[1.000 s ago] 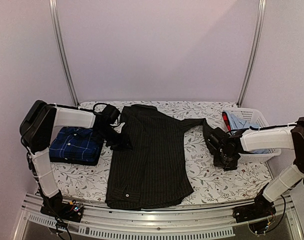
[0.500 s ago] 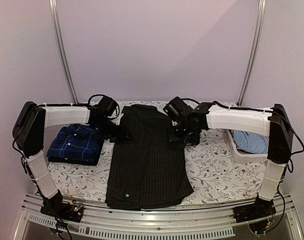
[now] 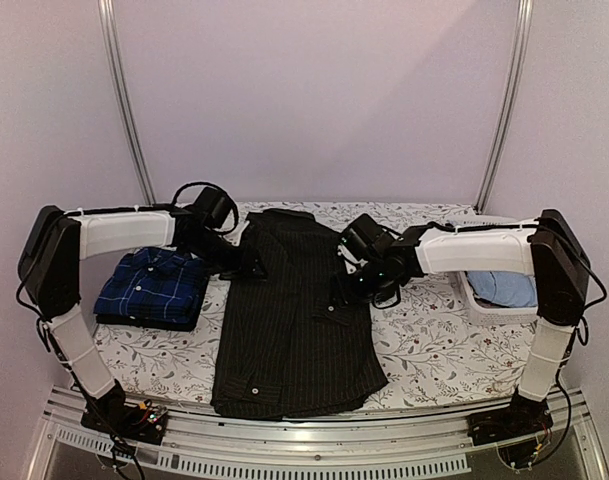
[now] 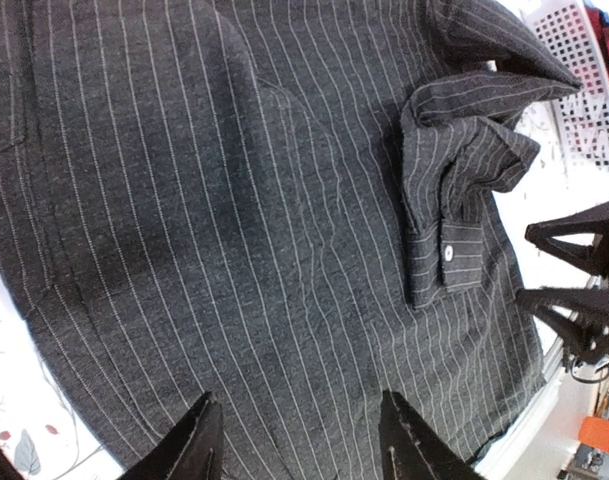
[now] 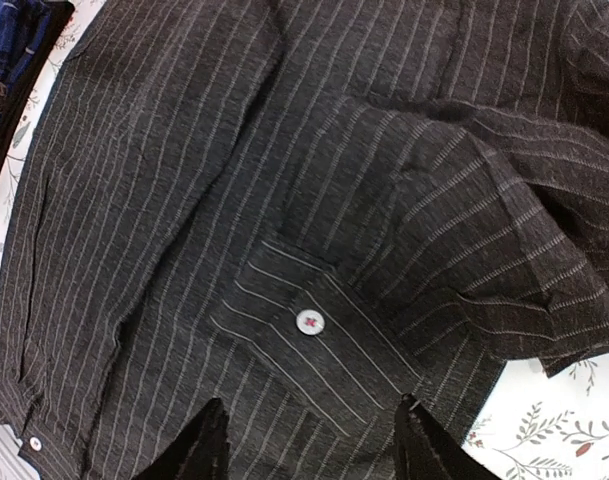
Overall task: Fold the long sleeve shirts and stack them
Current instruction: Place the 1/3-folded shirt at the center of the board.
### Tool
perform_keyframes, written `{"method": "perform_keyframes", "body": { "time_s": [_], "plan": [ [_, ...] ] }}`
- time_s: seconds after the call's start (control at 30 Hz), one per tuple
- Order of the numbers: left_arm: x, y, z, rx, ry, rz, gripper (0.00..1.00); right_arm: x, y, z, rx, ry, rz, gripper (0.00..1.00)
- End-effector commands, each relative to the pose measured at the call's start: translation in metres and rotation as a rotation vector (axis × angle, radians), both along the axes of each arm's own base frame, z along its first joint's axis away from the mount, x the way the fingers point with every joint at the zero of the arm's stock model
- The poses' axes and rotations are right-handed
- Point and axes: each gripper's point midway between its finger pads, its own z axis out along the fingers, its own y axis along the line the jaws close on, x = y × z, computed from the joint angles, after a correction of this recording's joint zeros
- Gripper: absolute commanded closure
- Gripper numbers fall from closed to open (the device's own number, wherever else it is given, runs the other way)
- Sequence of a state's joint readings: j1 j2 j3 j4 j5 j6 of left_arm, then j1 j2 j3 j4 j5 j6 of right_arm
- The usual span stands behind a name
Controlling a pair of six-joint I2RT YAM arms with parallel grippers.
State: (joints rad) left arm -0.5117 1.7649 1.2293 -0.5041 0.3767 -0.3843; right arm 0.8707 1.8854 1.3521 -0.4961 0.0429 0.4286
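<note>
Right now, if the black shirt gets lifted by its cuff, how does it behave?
Likely floppy: the shirt lies flat with soft creases, so it should drape. The buttoned cuff looks doubled, probably the firmest pinch. The sleeve lies loose on top, so lifting probably just unfolds it.

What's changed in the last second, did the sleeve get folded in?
Yes. The right tool swung the sleeve of the black pinstriped cloth shirt from the right across onto its body, then opened and let go; the buttoned cuff now lies free below it. Unchanged: the left tool open by the shirt's left edge, the folded navy checked shirt at left.
</note>
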Motion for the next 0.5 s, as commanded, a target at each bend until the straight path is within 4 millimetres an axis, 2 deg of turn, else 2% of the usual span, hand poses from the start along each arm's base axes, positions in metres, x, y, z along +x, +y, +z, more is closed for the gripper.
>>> {"method": "perform_keyframes", "body": {
  "time_s": [0.0,0.13,0.3,0.47],
  "plan": [
    [-0.006,-0.016,0.018,-0.017,-0.055,-0.069,0.47,-0.008,-0.01,-0.002,0.16,0.091,-0.032,0.5],
    [-0.006,-0.023,0.016,-0.019,-0.051,-0.079,0.47,-0.008,-0.011,-0.008,0.235,0.126,-0.042,0.53],
    [-0.008,-0.029,0.015,-0.018,-0.046,-0.087,0.47,-0.004,-0.017,-0.028,0.205,0.148,-0.091,0.53],
    [-0.008,-0.03,0.016,-0.016,-0.049,-0.088,0.47,0.002,-0.018,-0.037,0.175,0.153,-0.126,0.53]
  ]
}}
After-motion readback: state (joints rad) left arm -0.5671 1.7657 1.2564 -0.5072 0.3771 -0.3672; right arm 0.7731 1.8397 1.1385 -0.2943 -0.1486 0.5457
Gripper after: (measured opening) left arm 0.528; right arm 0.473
